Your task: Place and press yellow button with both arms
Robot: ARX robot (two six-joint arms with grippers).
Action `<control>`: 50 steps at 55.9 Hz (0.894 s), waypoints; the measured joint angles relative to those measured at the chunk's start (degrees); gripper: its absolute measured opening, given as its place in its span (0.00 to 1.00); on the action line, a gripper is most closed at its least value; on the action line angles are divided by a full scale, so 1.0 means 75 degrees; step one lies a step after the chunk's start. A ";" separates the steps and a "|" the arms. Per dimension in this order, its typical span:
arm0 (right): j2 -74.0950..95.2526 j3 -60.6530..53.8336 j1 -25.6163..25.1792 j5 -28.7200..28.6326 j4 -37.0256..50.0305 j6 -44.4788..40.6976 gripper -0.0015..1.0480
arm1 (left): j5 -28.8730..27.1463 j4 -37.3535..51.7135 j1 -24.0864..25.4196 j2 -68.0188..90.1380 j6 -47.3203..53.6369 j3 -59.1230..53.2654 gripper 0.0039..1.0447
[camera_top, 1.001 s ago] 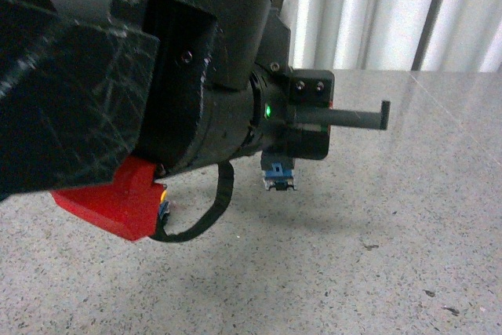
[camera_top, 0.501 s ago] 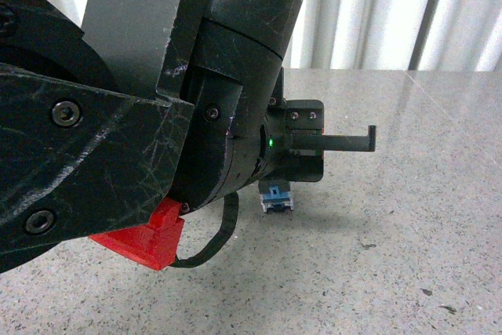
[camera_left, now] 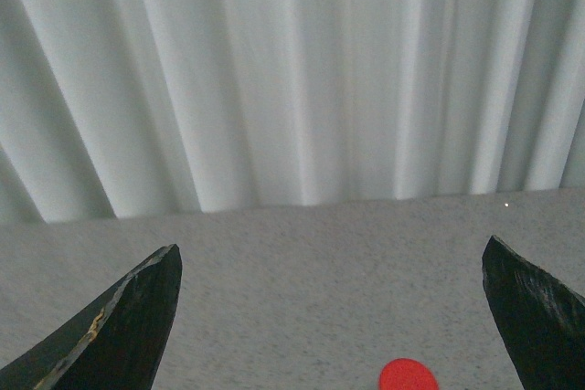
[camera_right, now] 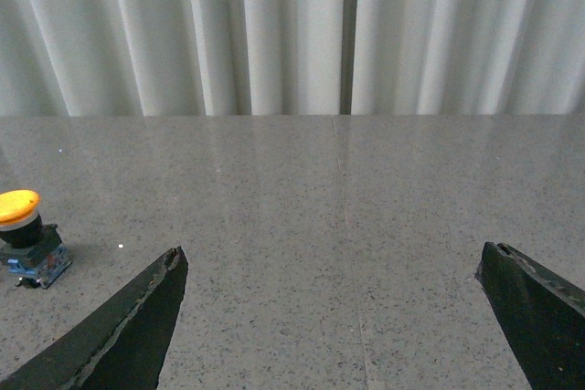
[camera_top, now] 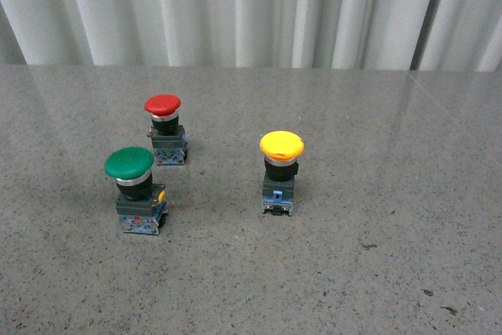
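Left pincer (camera_left: 331,262): jaws spread wide, nothing between them, only grey counter (camera_left: 302,262) and a sliver of red cap beyond. Right pincer (camera_right: 334,248): equally wide and empty, well apart from the yellow button (camera_right: 23,226), which shows at the edge of its view.

From the front, neither pincer reaches the buttons. The yellow button (camera_top: 281,174) stands upright, cap up, near the middle of the counter. The green button (camera_top: 135,190) stands at its 9 o'clock and the red button (camera_top: 165,127) at its 10 o'clock. White curtain (camera_top: 274,5) hangs behind.

Placing looks finished. Nothing touches the cap, so the press appears still to do.
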 joint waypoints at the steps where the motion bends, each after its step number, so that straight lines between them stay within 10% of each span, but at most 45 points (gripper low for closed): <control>1: 0.0000 0.0000 0.0000 0.0000 0.0000 0.0000 0.94 | 0.0003 -0.0050 0.0041 -0.0294 0.0108 -0.0134 0.94; 14: 0.0000 0.0000 0.0000 0.0000 0.0000 0.0000 0.94 | 0.0501 -0.1594 0.0772 -0.3220 0.0452 -0.1408 0.90; 25: 0.0000 0.0000 0.0000 0.0000 -0.0003 0.0000 0.94 | 0.1792 -0.3550 0.1737 -0.5665 -0.0527 -0.2763 0.62; 50: 0.0000 0.0000 0.0000 0.0003 -0.0003 0.0000 0.94 | 0.3191 -0.3334 0.3299 -0.7207 -0.0903 -0.4089 0.01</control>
